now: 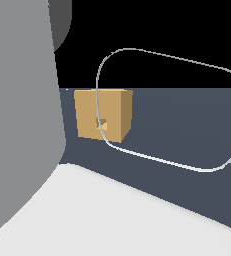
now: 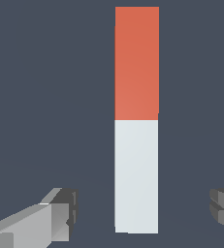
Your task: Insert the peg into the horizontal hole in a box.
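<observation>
In the wrist view the peg (image 2: 136, 121) lies flat on the dark surface, one half orange-red and the other half pale grey. My gripper (image 2: 145, 213) hovers over the grey end, open, its fingers (image 2: 60, 213) standing wide on either side and touching nothing. The exterior view shows the tan box (image 1: 103, 115) on the dark floor, its small square hole (image 1: 102, 123) in the middle of the face turned toward the camera. Neither the peg nor the gripper appears in that view.
Large grey and white parts of the arm (image 1: 22, 125) fill the exterior view's left and lower area. A thin pale cable loop (image 1: 187, 165) hangs in front of the box and the floor.
</observation>
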Tool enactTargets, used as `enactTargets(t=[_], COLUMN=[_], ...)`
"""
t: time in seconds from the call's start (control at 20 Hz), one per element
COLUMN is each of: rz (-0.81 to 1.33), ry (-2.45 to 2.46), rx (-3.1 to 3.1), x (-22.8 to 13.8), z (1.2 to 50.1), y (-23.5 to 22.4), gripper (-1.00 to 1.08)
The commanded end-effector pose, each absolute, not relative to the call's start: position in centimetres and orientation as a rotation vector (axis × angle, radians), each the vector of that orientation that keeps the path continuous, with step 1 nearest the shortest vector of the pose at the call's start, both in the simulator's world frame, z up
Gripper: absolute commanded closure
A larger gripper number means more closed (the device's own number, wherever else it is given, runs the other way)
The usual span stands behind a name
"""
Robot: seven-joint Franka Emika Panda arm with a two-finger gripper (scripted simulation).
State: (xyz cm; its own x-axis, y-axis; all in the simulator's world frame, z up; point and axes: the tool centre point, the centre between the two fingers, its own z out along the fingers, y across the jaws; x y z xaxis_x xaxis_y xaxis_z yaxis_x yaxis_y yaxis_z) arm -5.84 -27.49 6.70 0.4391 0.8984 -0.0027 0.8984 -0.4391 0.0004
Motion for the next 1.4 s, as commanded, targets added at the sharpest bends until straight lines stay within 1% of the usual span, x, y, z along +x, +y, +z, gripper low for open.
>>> enactTargets(t=[0.0, 0.45, 0.7, 0.75, 1.35], rz=[-0.004, -0.001, 0.0, 0.0, 0.0], ry=[1.664, 1.661, 1.661, 1.661, 1.661], rx=[2.663, 2.667, 2.667, 2.667, 2.666], x=[-5.8, -6.0, -5.9, -5.9, -5.9], z=[6.3, 2.4, 1.7, 1.7, 1.8], y=[-27.4, -27.5, -27.5, -27.5, -27.4], gripper=[-0.92, -0.92, -0.92, 1.08, 1.08])
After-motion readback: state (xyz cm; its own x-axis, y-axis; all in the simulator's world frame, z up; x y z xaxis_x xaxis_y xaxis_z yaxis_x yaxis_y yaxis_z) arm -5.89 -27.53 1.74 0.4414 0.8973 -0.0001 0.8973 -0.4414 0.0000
